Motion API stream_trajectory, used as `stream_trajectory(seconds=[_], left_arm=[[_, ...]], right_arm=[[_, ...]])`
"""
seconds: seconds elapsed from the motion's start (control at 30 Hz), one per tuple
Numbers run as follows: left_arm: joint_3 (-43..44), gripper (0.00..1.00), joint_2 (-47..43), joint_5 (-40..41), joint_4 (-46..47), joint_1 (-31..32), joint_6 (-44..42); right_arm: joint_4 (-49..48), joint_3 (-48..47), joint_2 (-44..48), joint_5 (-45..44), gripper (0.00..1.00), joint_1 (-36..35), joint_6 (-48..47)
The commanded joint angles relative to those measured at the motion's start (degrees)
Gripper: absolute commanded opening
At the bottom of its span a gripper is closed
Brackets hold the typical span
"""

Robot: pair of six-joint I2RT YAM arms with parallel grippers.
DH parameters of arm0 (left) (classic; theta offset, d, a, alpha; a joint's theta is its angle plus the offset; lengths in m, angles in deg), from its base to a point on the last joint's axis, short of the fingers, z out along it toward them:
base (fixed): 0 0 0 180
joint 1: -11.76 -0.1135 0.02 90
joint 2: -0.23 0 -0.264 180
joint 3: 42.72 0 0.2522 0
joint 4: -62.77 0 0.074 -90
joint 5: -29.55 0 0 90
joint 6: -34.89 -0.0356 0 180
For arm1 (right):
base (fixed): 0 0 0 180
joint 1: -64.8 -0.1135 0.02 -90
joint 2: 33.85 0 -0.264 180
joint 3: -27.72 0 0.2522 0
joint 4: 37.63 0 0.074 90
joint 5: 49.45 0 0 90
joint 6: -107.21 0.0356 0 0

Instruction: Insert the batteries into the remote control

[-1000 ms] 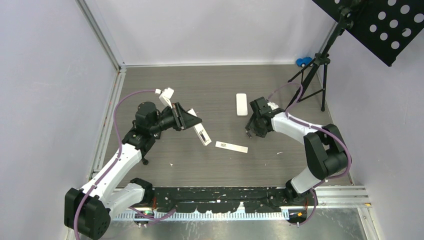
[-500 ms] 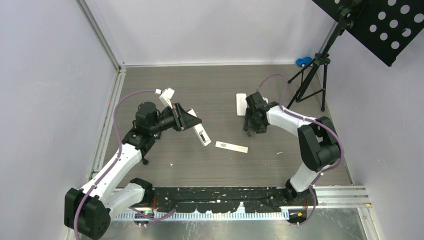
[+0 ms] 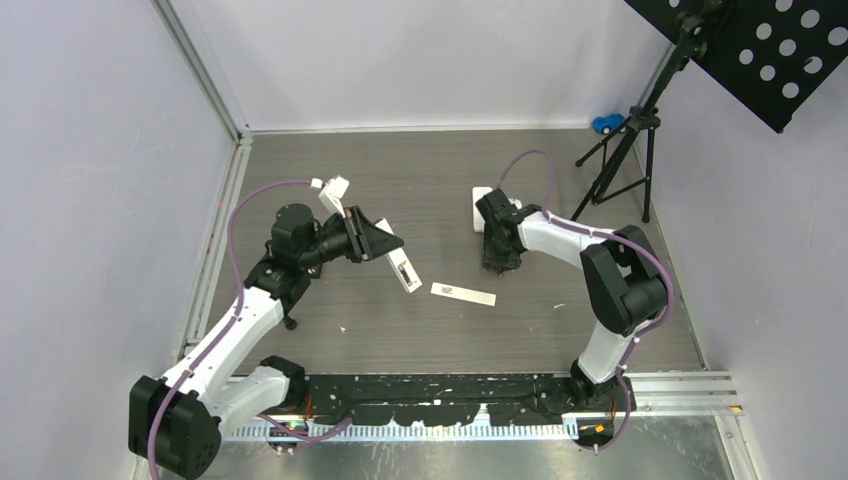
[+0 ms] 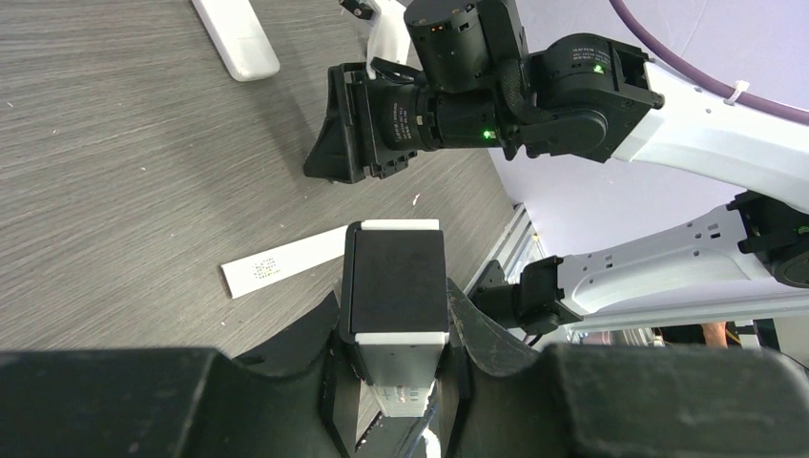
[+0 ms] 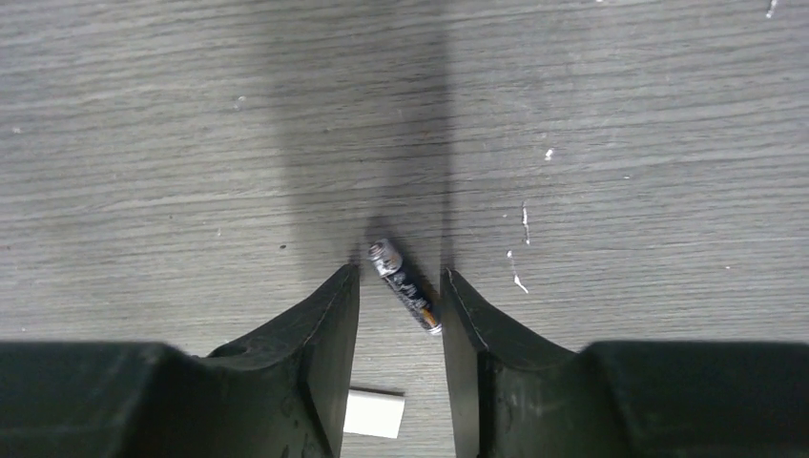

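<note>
top view / left gripper [image 3: 378,240]: pinching the remote control [image 3: 402,266] by one end, lifted off the table [image 3: 400,170]
top view / remote control place: just left of the white strip [image 3: 463,293], apart from it
top view / remote control axis: long axis diagonal, free end slanting down toward the strip, dark slot facing up
top view / right gripper [image 3: 497,263]: pointed down at the table, just right of and beyond the strip; battery hidden under it
top view / second remote [image 3: 481,203]: flat, beyond the strip, partly under the right arm
left wrist view / grip: fingers [image 4: 336,367] pressed on both long sides of the remote control [image 4: 394,286], dark panel toward the camera
left wrist view / strip [image 4: 281,265]: flat on the table, left of the remote's free end
right wrist view / right gripper [image 5: 399,280]: jaws spread, straddling the battery [image 5: 405,284], gaps on both sides, not pinched
right wrist view / battery place: on the table between the fingertips; strip's white end in frame at the bottom, by the left finger
right wrist view / battery axis: diagonal, silvery end up-left, orange-banded end down-right near one finger
step in hand: picking up the battery, my read
do it well: turn the wrist so the pads meet the battery's long sides squarely, centre on its middle, close gently; a skewed squeeze may spin or roll it away
</note>
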Motion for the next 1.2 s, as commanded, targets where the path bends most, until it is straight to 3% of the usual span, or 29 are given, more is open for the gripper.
stream_trajectory(seconds=[0.0,0.13,0.23,0.33,0.5,0.83,1.17], left_arm=[[0.8,0.00,-0.3,-0.3,2.1,-0.3,-0.7],[0.4,0.00,-0.9,-1.0,2.0,-0.3,-1.0],[-0.1,0.00,-2.0,-0.9,1.8,-0.3,-1.3],[-0.7,0.00,-3.1,-0.1,1.4,-0.3,-1.5],[-0.9,0.00,-4.8,0.1,0.0,-0.3,-2.0],[-1.1,0.00,-7.5,0.9,-2.9,-0.3,-3.0],[-1.7,0.00,-6.4,0.1,-1.6,-0.3,-1.8]], right_arm=[[-1.5,0.2,1.4,-4.6,0.39,-0.1,5.0],[-1.5,0.0,-0.2,-6.1,0.24,-0.1,8.1],[-1.6,0.7,1.0,-8.3,0.06,-0.1,13.3],[-1.4,3.2,5.0,-14.6,0.03,-0.1,22.0],[1.6,7.4,11.4,-24.4,0.03,-0.1,40.5],[3.9,10.8,14.2,-22.3,0.09,-0.1,67.0],[2.8,12.9,14.6,-19.8,0.28,0.1,74.9]])
